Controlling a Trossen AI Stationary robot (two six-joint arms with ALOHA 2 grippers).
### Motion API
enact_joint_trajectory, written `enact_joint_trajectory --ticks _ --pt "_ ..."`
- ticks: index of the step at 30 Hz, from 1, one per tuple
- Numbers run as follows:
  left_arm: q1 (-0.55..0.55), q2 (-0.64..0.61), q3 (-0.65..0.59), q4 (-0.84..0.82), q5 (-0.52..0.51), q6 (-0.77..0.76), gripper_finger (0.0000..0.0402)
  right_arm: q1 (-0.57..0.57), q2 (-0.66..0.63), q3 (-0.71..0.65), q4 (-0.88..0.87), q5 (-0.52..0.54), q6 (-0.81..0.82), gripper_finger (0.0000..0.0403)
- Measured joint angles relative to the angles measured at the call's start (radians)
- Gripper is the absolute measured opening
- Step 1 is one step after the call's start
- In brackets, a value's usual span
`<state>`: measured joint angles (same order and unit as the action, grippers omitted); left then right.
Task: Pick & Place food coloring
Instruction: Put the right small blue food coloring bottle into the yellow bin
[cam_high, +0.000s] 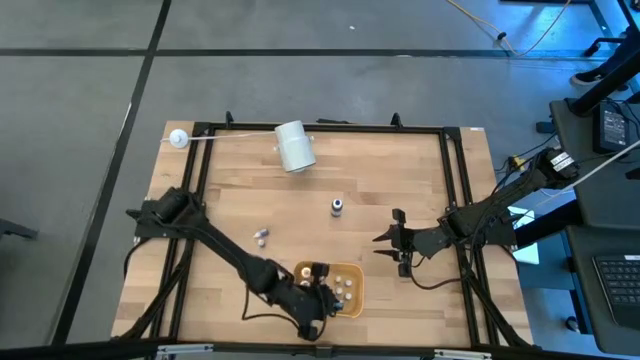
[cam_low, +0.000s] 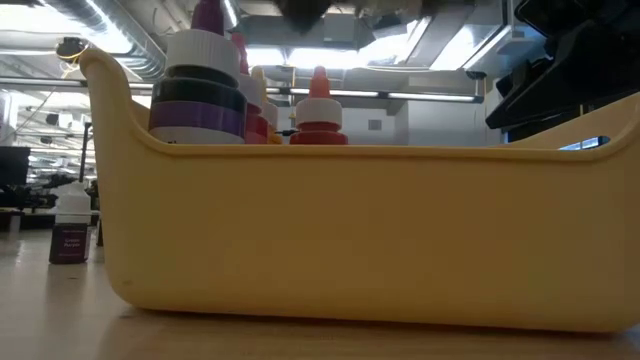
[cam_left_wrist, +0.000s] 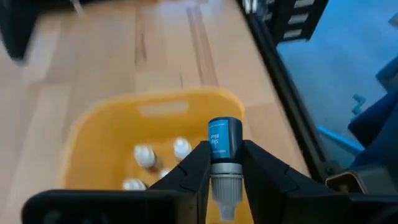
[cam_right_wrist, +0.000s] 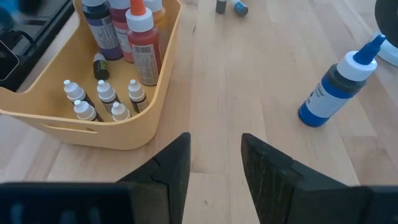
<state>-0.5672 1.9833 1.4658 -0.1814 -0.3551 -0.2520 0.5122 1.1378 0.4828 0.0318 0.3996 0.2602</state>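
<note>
Left claw (cam_left_wrist: 225, 177) clamped on a small blue-labelled food coloring bottle (cam_left_wrist: 224, 148) above the yellow bin (cam_left_wrist: 93, 134), more small bottles (cam_right_wrist: 106, 92) inside, right claw (cam_right_wrist: 214, 165) apart over the table (cam_right_wrist: 249, 74) nearby

A pale wooden table (cam_high: 400, 180) in a black frame stands on a grey floor (cam_high: 300, 25) crossed by dark lines. Beyond it, fluorescent ceiling lights (cam_low: 400, 55) brighten an open workshop; a desk (cam_high: 600, 270) stands beside.

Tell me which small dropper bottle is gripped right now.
The small blue-labelled bottle, pinched upside down in the left gripper above the yellow bin. Other small bottles stand loose inside the bin, untouched.
</note>
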Motion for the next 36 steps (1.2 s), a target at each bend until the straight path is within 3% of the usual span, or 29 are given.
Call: enact_joint_trajectory --ticks 6,36 --pt "-0.022 0.052 0.000 0.000 -0.010 -0.076 0.0090 0.000 0.000 0.000 0.001 0.000 0.024 0.0145" --pt "-0.030 0.064 -0.002 -0.079 -0.096 -0.077 0.0094 0.000 0.000 0.000 0.002 0.000 0.023 0.0145"
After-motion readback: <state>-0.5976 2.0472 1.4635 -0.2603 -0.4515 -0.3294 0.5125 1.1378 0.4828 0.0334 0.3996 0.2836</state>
